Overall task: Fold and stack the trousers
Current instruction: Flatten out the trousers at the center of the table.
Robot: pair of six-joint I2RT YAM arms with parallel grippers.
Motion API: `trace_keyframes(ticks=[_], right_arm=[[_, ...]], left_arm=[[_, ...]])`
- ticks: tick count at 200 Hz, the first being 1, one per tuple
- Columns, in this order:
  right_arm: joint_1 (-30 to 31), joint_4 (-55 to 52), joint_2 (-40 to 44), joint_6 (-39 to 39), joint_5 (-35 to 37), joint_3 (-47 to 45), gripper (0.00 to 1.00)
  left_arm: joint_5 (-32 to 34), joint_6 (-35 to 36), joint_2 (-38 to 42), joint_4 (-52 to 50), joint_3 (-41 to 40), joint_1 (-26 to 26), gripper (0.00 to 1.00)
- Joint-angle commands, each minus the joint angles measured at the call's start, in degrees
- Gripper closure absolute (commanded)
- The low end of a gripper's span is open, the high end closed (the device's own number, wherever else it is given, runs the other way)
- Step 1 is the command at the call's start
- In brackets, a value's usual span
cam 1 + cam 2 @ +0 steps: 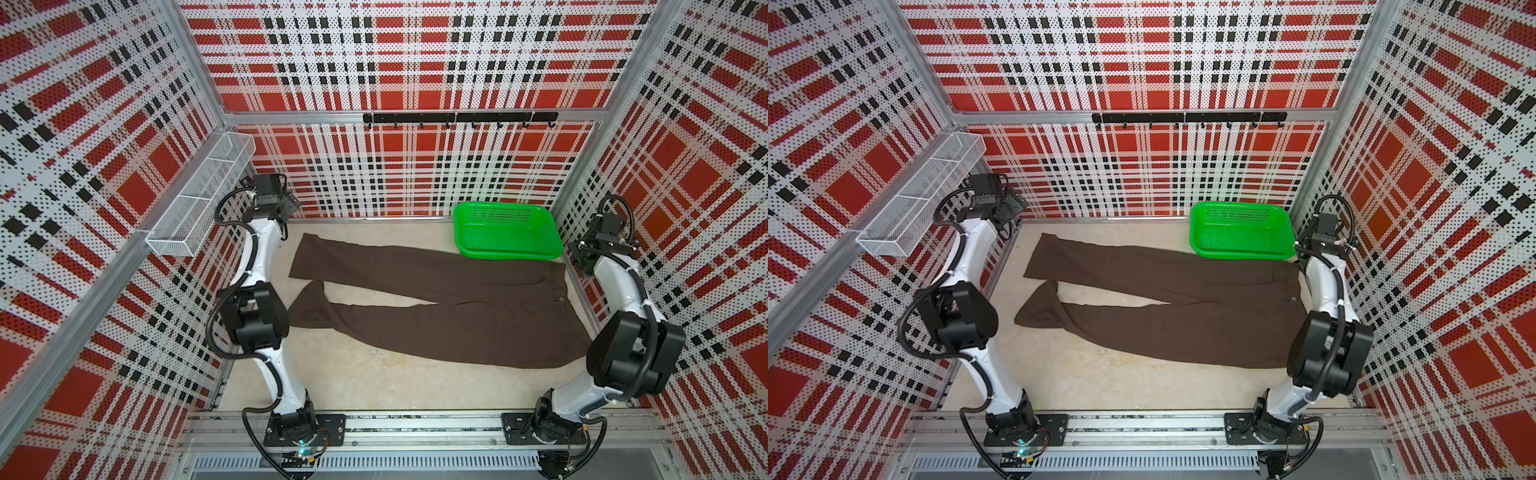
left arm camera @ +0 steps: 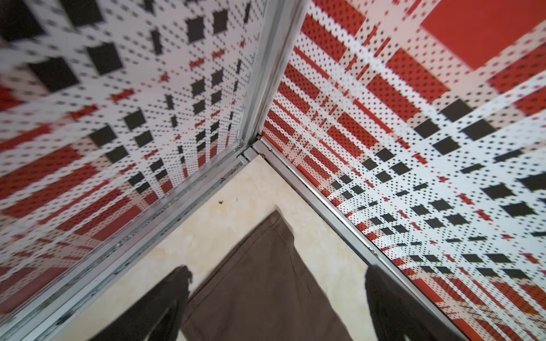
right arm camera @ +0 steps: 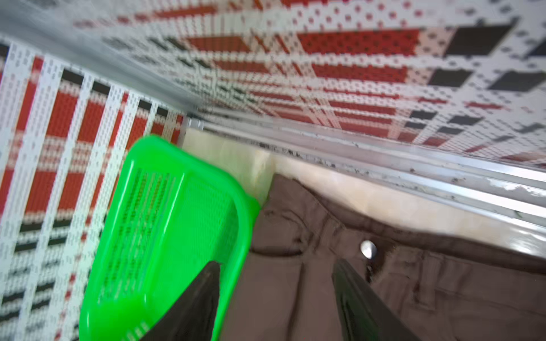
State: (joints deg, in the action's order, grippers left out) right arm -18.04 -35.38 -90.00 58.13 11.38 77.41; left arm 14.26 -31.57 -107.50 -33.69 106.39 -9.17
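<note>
**Trousers [image 1: 436, 307] spread flat, not yet folded**

Lay nearly full width across table [image 1: 353, 386], waist against green basket [image 1: 511, 253], legs parted: apparently squared for a first fold. Dark brown, plain, faintly creased. Hovered left gripper [image 2: 277, 271] over a hem, jaws wide, empty; right gripper [image 3: 277, 263] over waist, jaws apart, empty. Showed silver button [image 3: 368, 249].
</note>
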Motion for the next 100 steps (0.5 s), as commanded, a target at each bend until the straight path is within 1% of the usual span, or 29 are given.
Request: trace_keyframes(ticks=[1,11,25,60,83,100], right_arm=[[5.1,-1.1,5.1,-4.2,-3.9,-6.5,0.36],[8.6,-0.9,7.3,-4.8,-4.0,-9.8,0.36],[13.3,-1.3,9.6,-4.5,-4.2,-14.2,0.36],[23.6,-0.2,14.6,-0.4,-4.1,-24.1,0.37],[27.5,0.3,16.3,1.4,-4.3,-28.4,0.37],[28.7,0.7,16.9,2.3,-4.8,-30.5,0.37]], left_arm=[[0.5,-1.4,7.3,-0.3,-12.0,1.6,0.06],[0.0,-2.3,10.9,-0.1,-17.5,2.8,0.06],[2.6,-5.8,15.1,-0.8,-23.8,5.0,0.08],[7.3,-15.1,21.6,-6.8,-35.2,10.8,0.09],[9.5,-23.7,25.1,-9.7,-41.1,13.1,0.07],[12.6,-30.9,24.5,-14.7,-42.3,14.5,0.05]])
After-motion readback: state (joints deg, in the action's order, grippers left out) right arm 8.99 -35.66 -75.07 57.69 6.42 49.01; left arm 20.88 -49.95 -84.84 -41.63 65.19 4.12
